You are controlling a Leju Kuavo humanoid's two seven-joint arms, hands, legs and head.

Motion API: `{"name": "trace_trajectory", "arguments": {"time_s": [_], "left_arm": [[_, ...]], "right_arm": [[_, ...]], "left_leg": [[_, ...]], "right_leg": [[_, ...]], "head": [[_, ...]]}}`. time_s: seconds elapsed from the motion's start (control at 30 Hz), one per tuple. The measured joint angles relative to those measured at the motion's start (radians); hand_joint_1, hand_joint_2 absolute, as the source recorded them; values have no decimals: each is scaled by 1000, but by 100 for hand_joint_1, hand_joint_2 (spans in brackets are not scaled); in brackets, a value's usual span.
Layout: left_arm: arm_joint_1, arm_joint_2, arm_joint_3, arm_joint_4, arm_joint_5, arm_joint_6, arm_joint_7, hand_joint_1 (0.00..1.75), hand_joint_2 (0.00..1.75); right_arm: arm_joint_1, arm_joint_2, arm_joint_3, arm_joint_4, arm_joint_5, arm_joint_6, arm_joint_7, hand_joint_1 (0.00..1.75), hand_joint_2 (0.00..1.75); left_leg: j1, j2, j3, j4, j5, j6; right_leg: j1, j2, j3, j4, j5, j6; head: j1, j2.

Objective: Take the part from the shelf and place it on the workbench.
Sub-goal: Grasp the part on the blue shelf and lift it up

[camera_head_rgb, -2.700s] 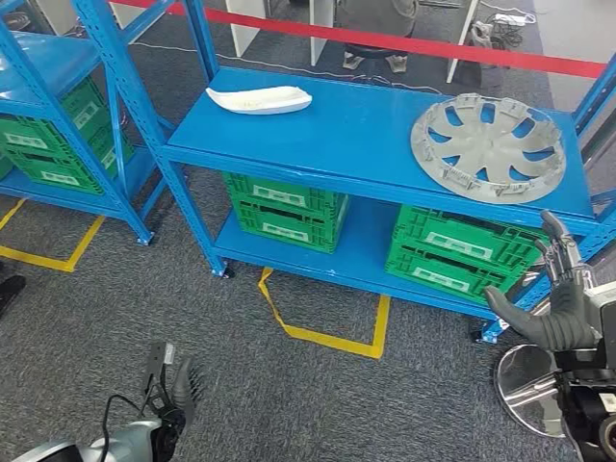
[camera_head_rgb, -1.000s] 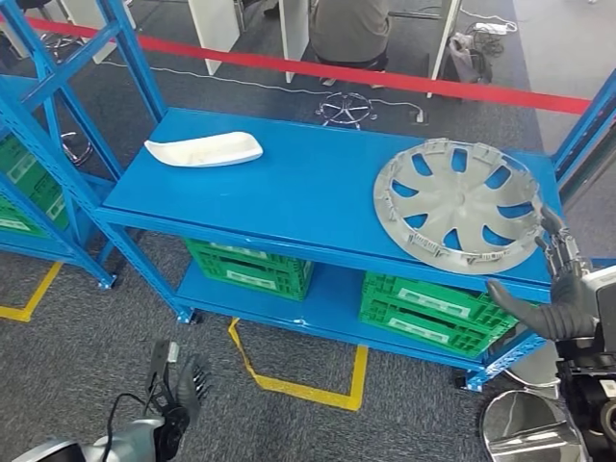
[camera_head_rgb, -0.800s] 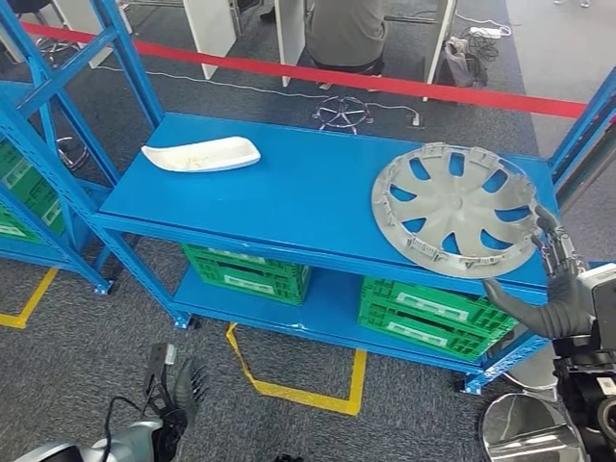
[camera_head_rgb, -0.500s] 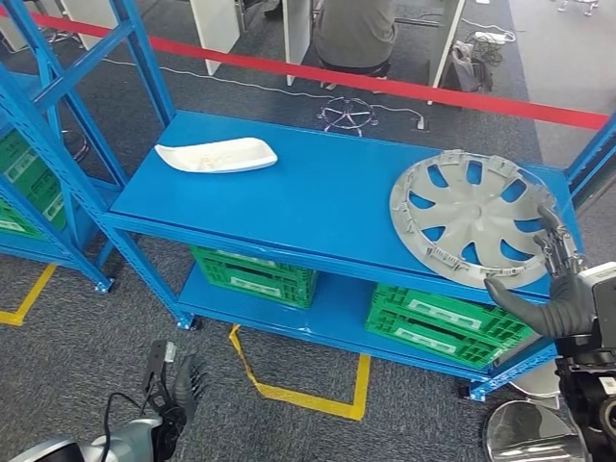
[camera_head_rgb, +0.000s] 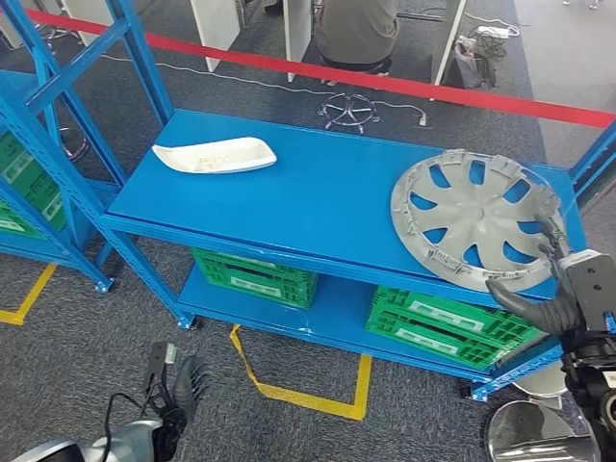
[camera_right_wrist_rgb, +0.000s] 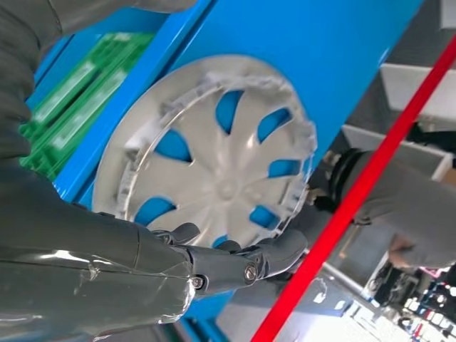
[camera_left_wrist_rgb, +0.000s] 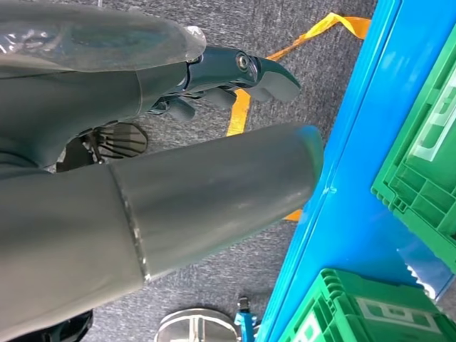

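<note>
Across the scene before you runs the long blue steel shelf (camera_head_rgb: 305, 197), its top deck carrying the task's part near the robot's right end; green slotted plastic crates (camera_head_rgb: 254, 276) sit on the lower deck, and a red barrier tape (camera_head_rgb: 363, 79) stretches behind, with a seated person (camera_head_rgb: 356, 29) beyond it; yellow floor tape (camera_head_rgb: 305, 390) marks the carpet in front.

On that top deck lies the round grey plastic wheel cover (camera_head_rgb: 475, 219), flat, with blue showing through its spoke openings; its near rim reaches the front edge of the shelf; further toward the robot's left rests a long white curved plastic panel (camera_head_rgb: 215, 154), well apart from the cover.

You have the right robot hand (camera_head_rgb: 541, 289) at the cover's near right rim, fingers apart and holding nothing; the right wrist view shows its dark fingers (camera_right_wrist_rgb: 268, 260) reaching along the rim, though whether they touch it you cannot tell; the left robot hand (camera_head_rgb: 185, 385) hangs low over the carpet, fingers loosely spread and empty.

By my reading, you are in the reach step: the part is not yet gripped, and the table is nowhere to be seen. Next, you would need the thumb under the rim and the fingers over it, closing firmly; a thin, wide disc may tip or slide along the deck if pinched only at one edge.
</note>
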Motion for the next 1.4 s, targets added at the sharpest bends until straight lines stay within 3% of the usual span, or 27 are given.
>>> {"name": "trace_trajectory", "arguments": {"time_s": [0.17, 0.37, 0.63, 0.8, 0.93, 1.4], "left_arm": [[3, 1, 0, 0, 3, 0, -2, 0, 0], [11, 7, 0, 0, 9, -7, -5, 0, 0], [14, 12, 0, 0, 9, -11, -5, 0, 0], [14, 13, 0, 0, 8, -13, -4, 0, 0], [14, 15, 1, 0, 8, -13, -2, 0, 0], [1, 15, 1, 0, -5, -14, 16, 0, 0]], "right_arm": [[-22, -26, 2, 21, 65, 28, 120, 0, 175], [-90, -101, 15, 76, 112, 129, 281, 0, 175], [-132, -158, 38, 128, 111, 159, 316, 0, 175], [-164, -179, 68, 164, 106, 243, 360, 0, 175], [-211, -192, 115, 217, 111, 317, 359, 0, 175], [-430, -182, 376, 381, 237, 439, 206, 0, 175]], "left_leg": [[1, 0, 2, -3, 0, 0], [1, 0, 3, -5, 1, -1], [1, 0, 3, -5, 1, -1], [1, 0, 3, -5, 1, -1], [1, 0, 4, -5, 1, -1], [1, -1, 4, -6, 2, -2]], "right_leg": [[1, 0, 0, 0, 0, 0], [1, 0, 0, 0, 0, 0], [1, 0, 1, 0, -1, 0], [1, 0, 0, 0, -1, 0], [1, 0, 1, 0, -1, 0], [2, 0, 11, 1, 0, -1]], "head": [[0, 0], [0, 0], [0, 0], [0, 0], [0, 0], [0, 0]]}}
